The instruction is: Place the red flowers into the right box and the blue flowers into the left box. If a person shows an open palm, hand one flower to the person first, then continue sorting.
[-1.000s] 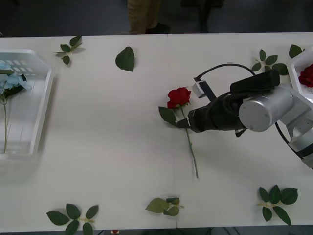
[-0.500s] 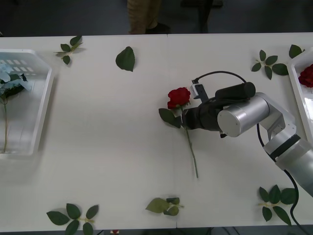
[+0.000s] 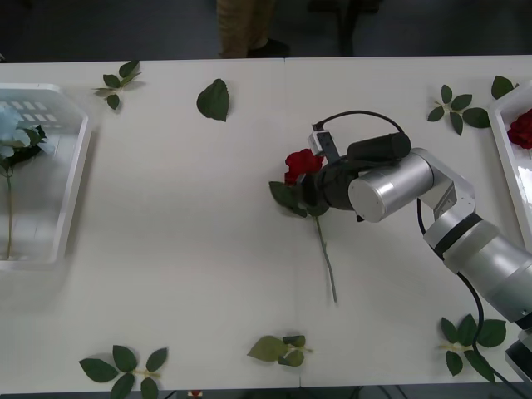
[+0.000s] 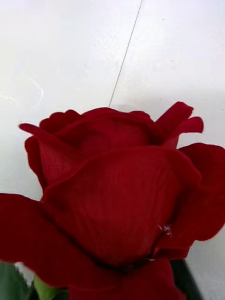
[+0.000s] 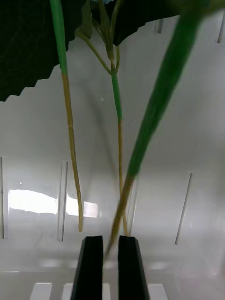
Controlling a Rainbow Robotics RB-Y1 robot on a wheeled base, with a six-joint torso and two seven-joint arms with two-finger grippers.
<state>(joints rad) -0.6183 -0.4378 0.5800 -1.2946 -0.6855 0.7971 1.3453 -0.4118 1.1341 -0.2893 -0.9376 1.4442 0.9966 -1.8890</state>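
Table (image 3: 191,233) space is taking up most of the front view, white and wide, with two boxes sitting at its ends. One left box (image 3: 73,179) is lying at the far left, its outer side cut off by the picture edge. One right box (image 3: 501,125) is showing as a rim and a corner at the far right.

One silver arm is reaching in from the right, and the right gripper (image 3: 312,198) is sitting at the top of a stem, just below a bloom. The wrist is covering it, but it is half open; whether it is closing cannot be told.

Two red flowers (image 3: 301,164) are showing in the front view. One is lying mid-table with its stem running toward the near edge. The other is resting in the right box, half cut off. In the right wrist view one bloom (image 4: 117,187) is looming very close.

The blue flowers (image 3: 10,133) are lying in the left box, partly out of view, so counting the heads is not possible. In the left wrist view three thin stems (image 5: 70,140) are hanging over the box's slotted wall, and the left gripper (image 5: 110,240) is opening to let one of them go from between its black fingers (image 5: 93,267).

Seven leaf sprigs (image 3: 214,100) are lying scattered around the table's edges.
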